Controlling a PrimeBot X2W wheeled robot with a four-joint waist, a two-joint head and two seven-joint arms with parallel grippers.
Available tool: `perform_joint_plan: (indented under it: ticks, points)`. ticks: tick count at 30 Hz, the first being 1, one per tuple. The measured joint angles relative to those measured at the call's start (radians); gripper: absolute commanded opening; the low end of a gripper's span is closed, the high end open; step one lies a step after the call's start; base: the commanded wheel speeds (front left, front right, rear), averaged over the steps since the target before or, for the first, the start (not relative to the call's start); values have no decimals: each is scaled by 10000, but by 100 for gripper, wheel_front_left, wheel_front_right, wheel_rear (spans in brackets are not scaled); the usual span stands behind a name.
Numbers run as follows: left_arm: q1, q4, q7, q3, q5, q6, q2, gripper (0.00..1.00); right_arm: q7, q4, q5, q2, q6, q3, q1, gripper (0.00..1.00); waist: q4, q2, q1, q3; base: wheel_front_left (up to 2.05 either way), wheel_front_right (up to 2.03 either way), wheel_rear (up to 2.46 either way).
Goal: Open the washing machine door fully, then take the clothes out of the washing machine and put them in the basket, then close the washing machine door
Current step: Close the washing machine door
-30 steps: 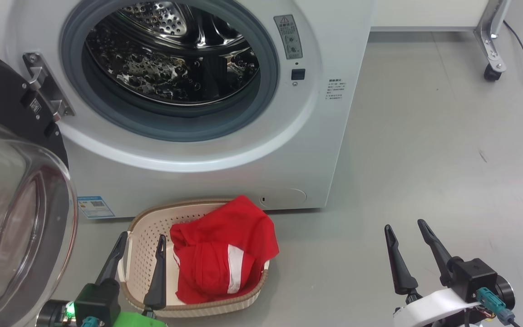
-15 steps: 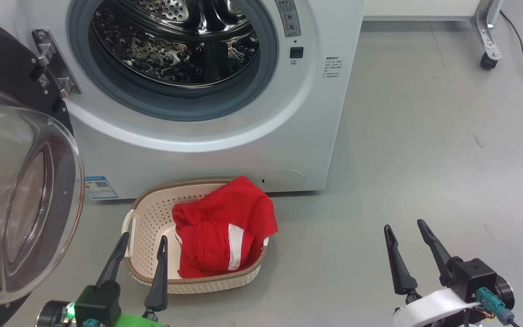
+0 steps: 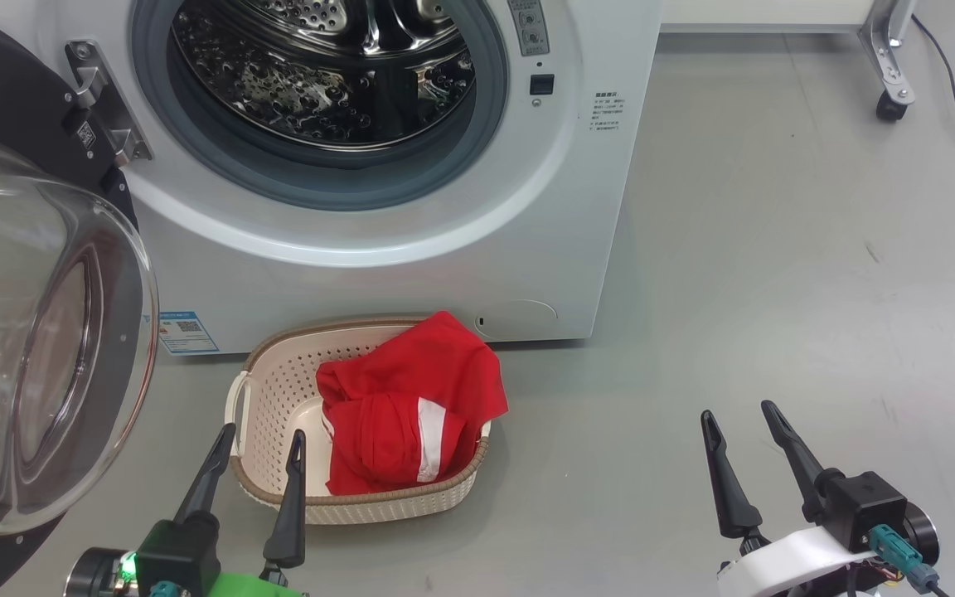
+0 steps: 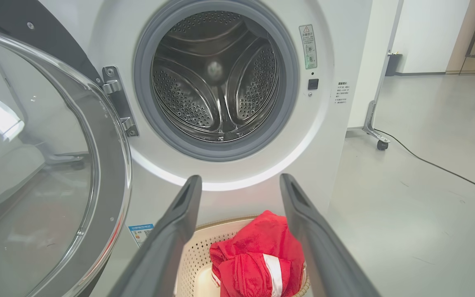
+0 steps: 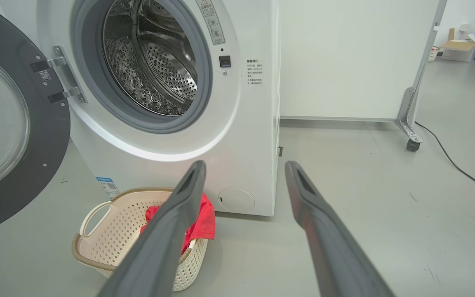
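Currently the washing machine (image 3: 411,282) stands on the grey floor (image 3: 776,249) with the washing machine door (image 3: 30,332) swung wide open. The door hangs from its hinge at the left edge of the machine's opening, glass bowl facing outward. The steel drum (image 3: 320,83) is exposed and shows its perforated wall and ribs. The basket (image 3: 278,398) sits on the floor just in front of the machine's lower panel, near the blue sticker (image 3: 183,332). The clothes (image 3: 411,406) lie heaped in the right half of the basket, with one red fold draped over its right rim. The left gripper (image 3: 263,431) hangs on the side of the basket away from the machine, jaws apart and gripping nothing. The right gripper (image 3: 736,410) is held out beyond the machine's right front corner, above the floor and well apart from the basket, jaws likewise apart and gripping nothing.
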Motion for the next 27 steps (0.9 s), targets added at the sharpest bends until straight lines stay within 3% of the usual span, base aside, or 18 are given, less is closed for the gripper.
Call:
perform_joint_plan:
  ticks: [15, 27]
  points:
    - [1, -42, 15, -132, 4, 0, 48, 100, 0, -23, 0, 4, -35, -94, -3, 100, 102, 0, 0, 69, 0, 0, 0]
    - [-3, -23, 15, -288, 63, 0, 29, 100, 0, -100, -6, 2, -90, -291, 4, 100, 853, 0, 0, 31, 0, 0, 0]
